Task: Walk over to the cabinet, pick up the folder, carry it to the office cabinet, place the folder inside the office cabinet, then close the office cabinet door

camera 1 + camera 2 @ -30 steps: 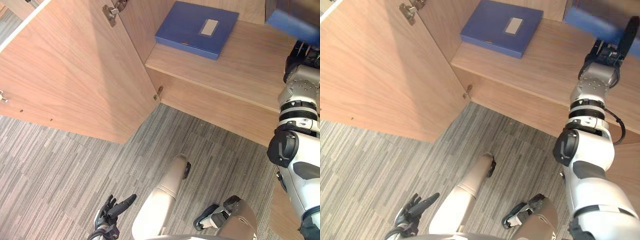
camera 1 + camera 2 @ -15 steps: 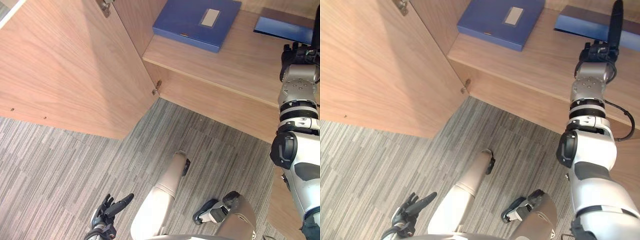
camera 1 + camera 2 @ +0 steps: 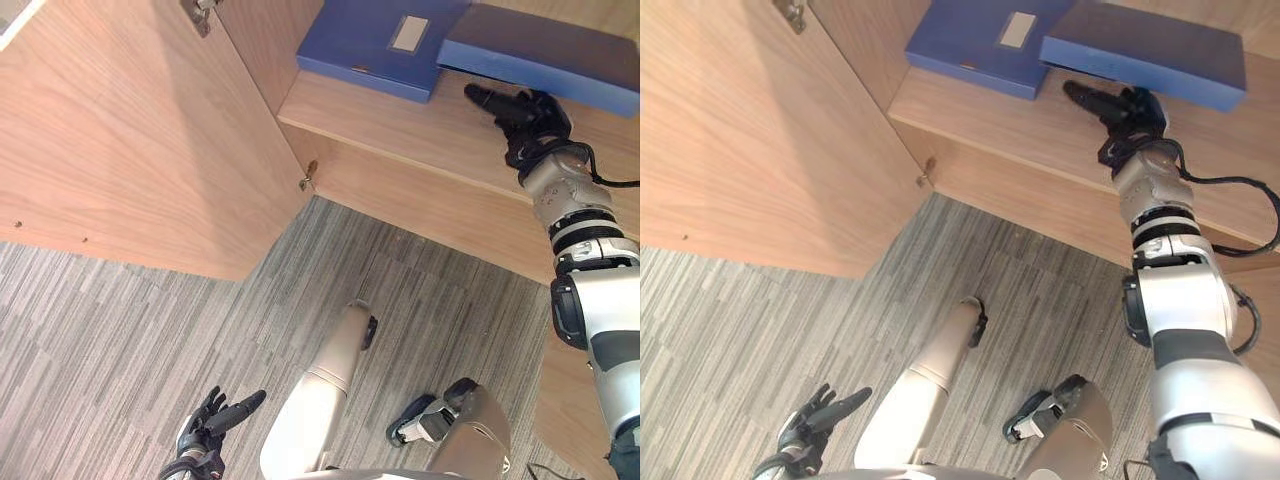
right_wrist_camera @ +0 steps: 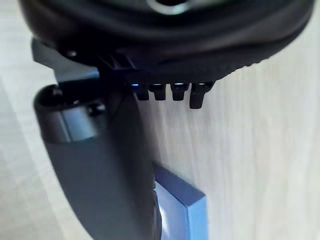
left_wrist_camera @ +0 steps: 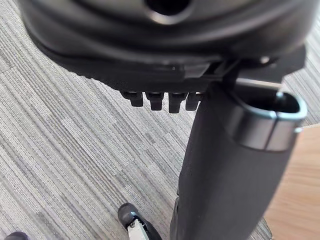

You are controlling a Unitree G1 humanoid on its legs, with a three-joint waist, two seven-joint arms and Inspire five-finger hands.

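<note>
- My right arm reaches up from the lower right into the office cabinet, with the forearm slanting up and to the left and the wrist over the front edge of the shelf (image 3: 400, 118).
- My right robot hand (image 3: 527, 116) lies low over the shelf's right part, its thumb pointing towards the left, its fingers reaching under the folder and nothing curled round anything.
- The folder (image 3: 545, 52), dark blue, lies tilted on the shelf toward its back right, its front edge raised, just behind that hand. The right wrist view has a blue corner of it past my thumb, but I cannot tell whether the thumb touches it.
- The folder's left end meets the right edge of a labelled folder (image 3: 375, 40) lying flat at the shelf's back left. I cannot tell whether it overlaps or only abuts.
- The cabinet door (image 3: 130, 130) stands wide open on the left.
- My left arm hangs down, and my left robot hand (image 3: 213, 424) is low above the grey carpet floor (image 3: 110, 330), fingers loosely spread and holding nothing.
</note>
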